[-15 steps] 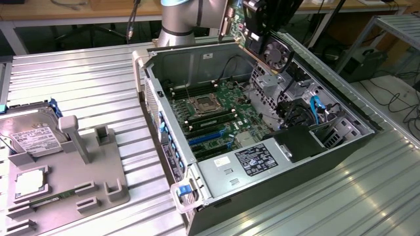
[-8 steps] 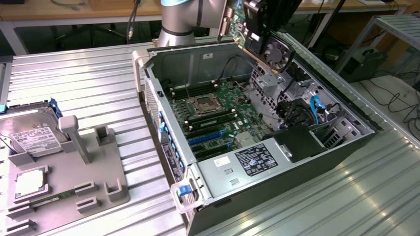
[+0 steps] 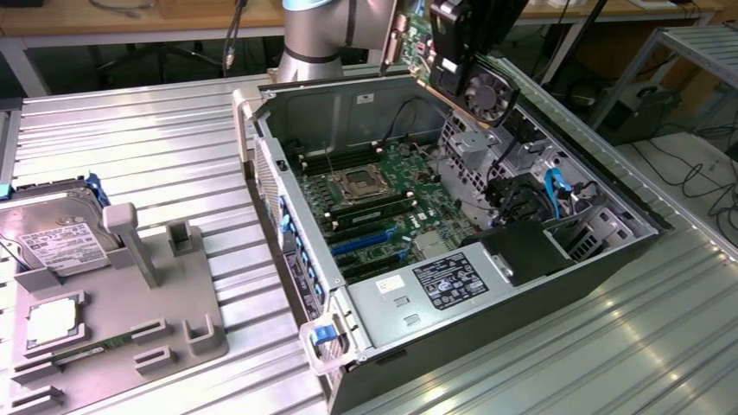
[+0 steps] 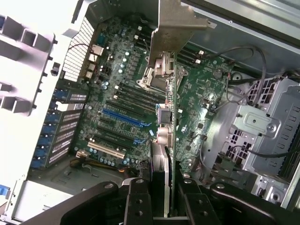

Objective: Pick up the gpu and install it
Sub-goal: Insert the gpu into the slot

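Closest to the wrist camera, the gripper [image 4: 162,190] is closed partway on the gpu [image 4: 165,157], with its two black fingers [image 4: 137,201] clamped on the faces of the card, which is seen edge-on. Beyond them the card's silver bracket [image 4: 177,33] hangs clear above the motherboard [image 4: 117,89]. In the exterior view the card is held high over the far edge of the open computer case [image 3: 485,337], with its fan [image 3: 490,89] showing.

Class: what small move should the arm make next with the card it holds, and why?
Probably lower the gpu toward the blue slot: the gripper grips it well above the open case, and that slot sits empty.
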`<state>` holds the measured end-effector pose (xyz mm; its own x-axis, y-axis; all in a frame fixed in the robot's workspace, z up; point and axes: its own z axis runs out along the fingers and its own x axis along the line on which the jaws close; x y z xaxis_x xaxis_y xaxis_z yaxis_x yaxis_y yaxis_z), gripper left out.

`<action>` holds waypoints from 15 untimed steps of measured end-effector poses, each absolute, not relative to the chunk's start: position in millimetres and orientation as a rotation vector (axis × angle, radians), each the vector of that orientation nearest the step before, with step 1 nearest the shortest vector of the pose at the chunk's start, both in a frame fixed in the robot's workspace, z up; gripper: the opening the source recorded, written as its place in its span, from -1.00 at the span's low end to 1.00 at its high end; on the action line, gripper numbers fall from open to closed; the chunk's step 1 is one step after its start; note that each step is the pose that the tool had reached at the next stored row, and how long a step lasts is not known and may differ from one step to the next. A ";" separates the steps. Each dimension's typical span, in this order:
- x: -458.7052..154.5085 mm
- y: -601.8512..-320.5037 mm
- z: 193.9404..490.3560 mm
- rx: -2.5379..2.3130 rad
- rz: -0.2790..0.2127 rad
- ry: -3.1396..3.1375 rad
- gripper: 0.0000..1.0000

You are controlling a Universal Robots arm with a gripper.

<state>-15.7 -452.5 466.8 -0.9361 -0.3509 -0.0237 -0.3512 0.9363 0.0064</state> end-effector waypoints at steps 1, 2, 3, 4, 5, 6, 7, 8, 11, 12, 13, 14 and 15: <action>-15.7 -452.5 466.8 -0.565 0.017 3.068 -0.44; -15.7 -452.5 466.9 -0.572 0.017 3.067 -0.44; -15.7 -452.5 466.9 -0.579 0.017 3.065 -0.44; -15.7 -452.5 466.8 -0.587 0.017 3.064 -0.44; -15.7 -452.5 466.8 -0.594 0.017 3.062 -0.44; -15.7 -452.5 466.8 -0.601 0.017 3.061 -0.44; -15.8 -452.5 466.9 -0.608 0.017 3.060 -0.44; -15.8 -452.5 466.8 -0.618 0.017 3.058 -0.44; -15.7 -452.5 466.8 -0.646 0.017 3.052 -0.44; -15.7 -452.5 466.8 -0.658 0.018 3.050 -0.44; -15.8 -452.5 466.8 -0.670 0.018 3.047 -0.44; -15.8 -452.5 466.9 -0.678 0.018 3.045 -0.44; -15.8 -452.5 466.8 -0.691 0.018 3.042 -0.44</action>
